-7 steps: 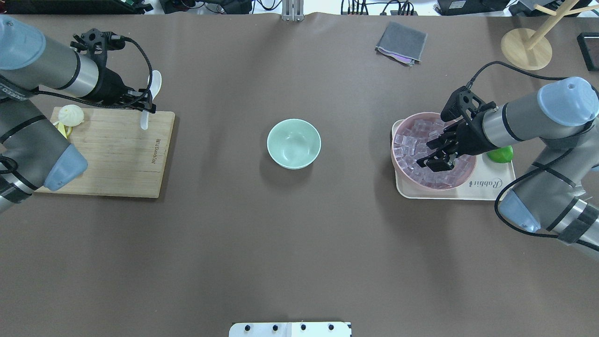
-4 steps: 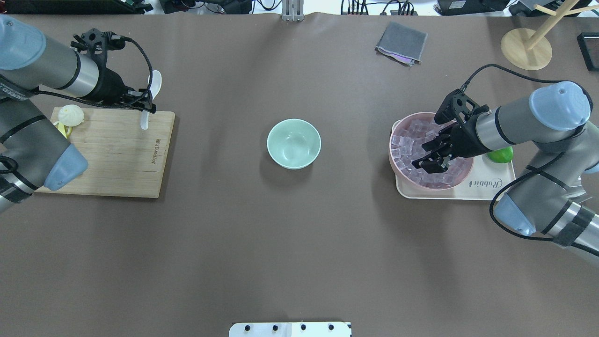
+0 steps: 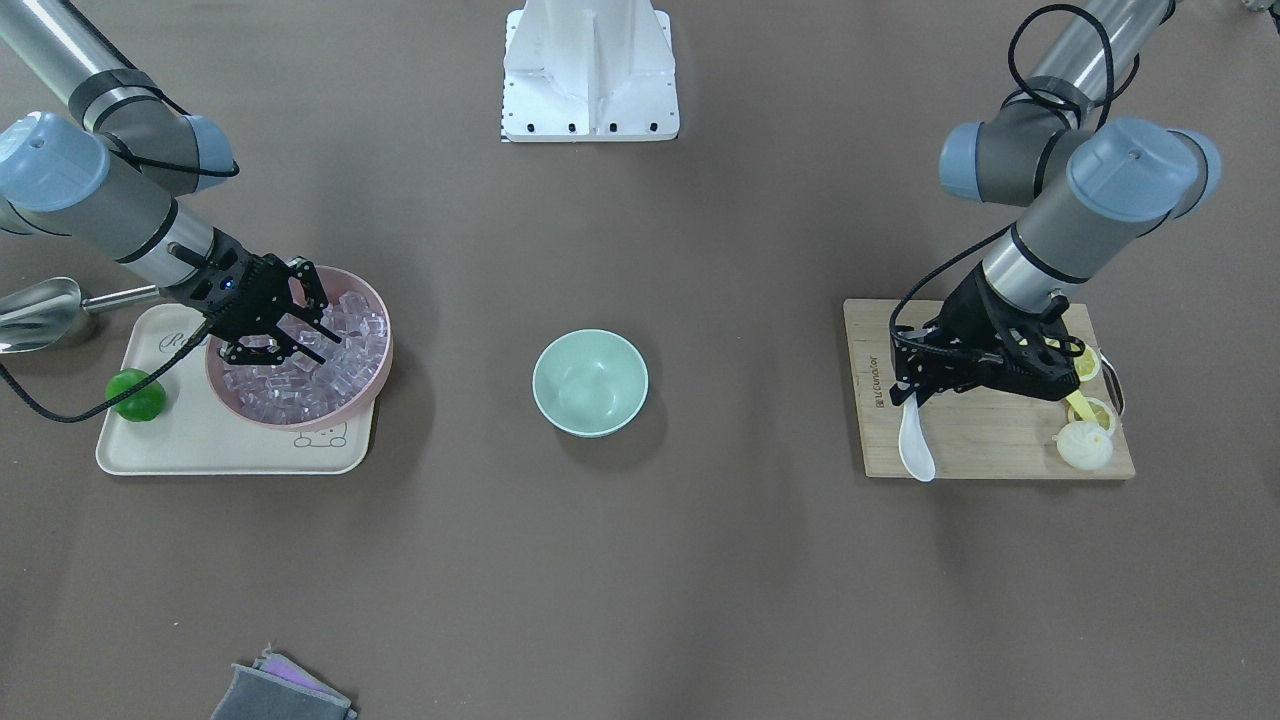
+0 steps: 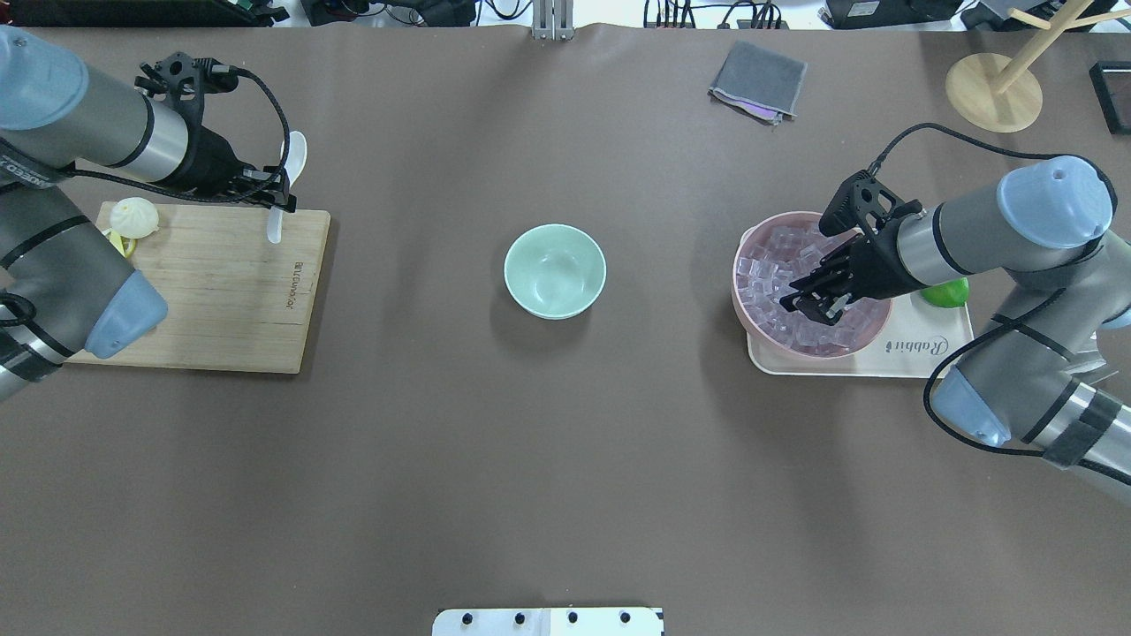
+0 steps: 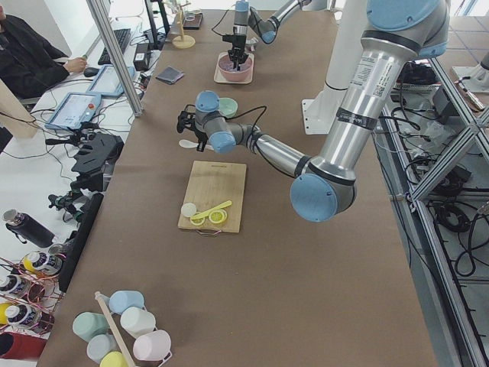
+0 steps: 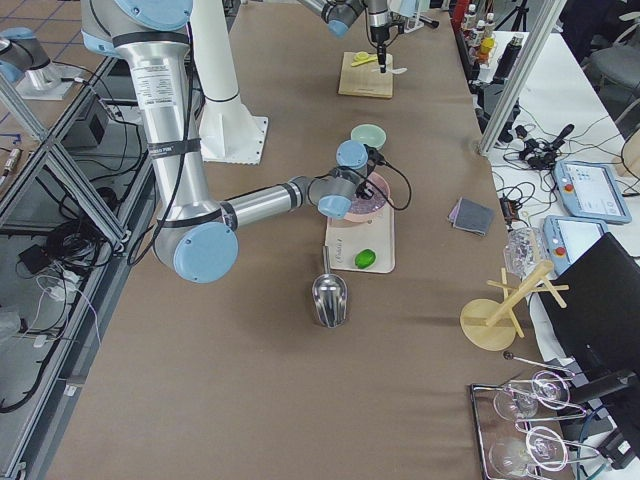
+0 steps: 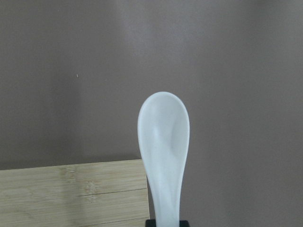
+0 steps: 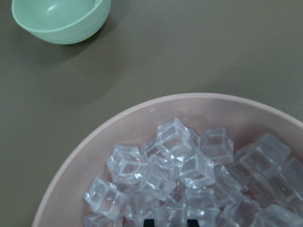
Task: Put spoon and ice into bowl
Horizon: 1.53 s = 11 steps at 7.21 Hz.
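Note:
My left gripper [image 4: 275, 200] is shut on the handle of the white spoon [image 4: 296, 152] and holds it over the far edge of the cutting board [image 4: 212, 291]; its scoop [image 7: 163, 137] juts out over the table. The mint-green bowl [image 4: 555, 270] stands empty at the table's middle. My right gripper [image 4: 808, 309] is down in the pink bowl [image 4: 738, 283] full of ice cubes [image 4: 769, 274]. In the right wrist view its fingertips [image 8: 149, 222] stand close together around one cube.
The pink bowl sits on a cream tray [image 4: 919, 353] beside a green lime [image 4: 945, 291]. A steel scoop [image 3: 40, 310] lies next to the tray. A bun [image 4: 134, 216] and a yellow utensil [image 3: 1085, 405] are on the board. A grey cloth [image 4: 758, 81] and a wooden stand [image 4: 994, 88] lie far back.
My right gripper has shifted a little to the left inside the pink bowl and its fingers have drawn closer together. The left gripper with the spoon has hardly moved.

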Available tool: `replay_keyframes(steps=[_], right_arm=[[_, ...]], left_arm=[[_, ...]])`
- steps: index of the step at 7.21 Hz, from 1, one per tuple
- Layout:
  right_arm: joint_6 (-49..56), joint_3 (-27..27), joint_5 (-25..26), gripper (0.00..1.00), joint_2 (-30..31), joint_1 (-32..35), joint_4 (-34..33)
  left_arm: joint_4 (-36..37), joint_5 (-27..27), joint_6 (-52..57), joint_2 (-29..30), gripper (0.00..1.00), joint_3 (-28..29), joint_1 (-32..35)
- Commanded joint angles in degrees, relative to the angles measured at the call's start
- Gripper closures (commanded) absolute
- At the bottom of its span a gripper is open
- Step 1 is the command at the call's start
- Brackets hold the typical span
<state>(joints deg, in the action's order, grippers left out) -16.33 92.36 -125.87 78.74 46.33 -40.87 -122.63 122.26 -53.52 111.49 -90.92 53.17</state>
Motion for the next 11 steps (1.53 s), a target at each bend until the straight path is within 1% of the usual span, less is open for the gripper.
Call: replay_keyframes(steps=[1, 2, 3, 4, 5, 6, 7, 8, 9, 11], right_arm=[[-0.7, 0.5, -0.7, 1.0, -0.3, 1.2, 0.0], [-1.8, 1.0, -3.2, 1.0, -0.4, 3.3, -0.1], [-2.8, 1.4, -7.2, 1.0, -2.4, 6.3, -2.6], [-2.9, 4.2, -9.0, 1.0, -4.2, 7.8, -9.3], [-3.0, 8.0, -9.0, 1.0, -5.3, 8.1, -16.2], [-3.0, 11.0, -9.0, 1.0, -7.4, 8.3, -22.7], [-4.7, 11.7, -8.7, 1.0, -9.8, 8.3, -26.2], [-9.4, 11.2, -7.9, 1.0, -11.9, 8.1, -26.4], [-9.9, 11.0, -6.3, 1.0, -12.6, 7.6, -26.4], [-11.6, 11.1, -4.8, 1.0, -13.8, 6.3, -26.4]], left_arm=[[0.0, 0.0, 0.0, 0.5, 1.0, 0.2, 0.0], [0.1, 0.1, -0.3, 1.3, 1.0, 0.2, 0.0], [1.6, 0.3, -1.4, 3.0, 1.0, -0.3, 0.0], [4.9, 3.2, -7.6, 5.8, 1.0, -1.1, -0.5], [5.4, 5.3, -14.3, 8.2, 1.0, -2.5, -1.8], [5.4, 5.3, -18.9, 10.3, 1.0, -3.2, -5.8], [5.8, 5.2, -22.0, 13.8, 1.0, -1.8, -9.7], [8.2, 5.0, -24.0, 18.5, 1.0, 0.7, -11.2], [9.8, 4.2, -24.2, 21.4, 1.0, 3.6, -13.5], [9.5, 0.5, -23.9, 25.3, 1.0, 9.1, -16.0]])
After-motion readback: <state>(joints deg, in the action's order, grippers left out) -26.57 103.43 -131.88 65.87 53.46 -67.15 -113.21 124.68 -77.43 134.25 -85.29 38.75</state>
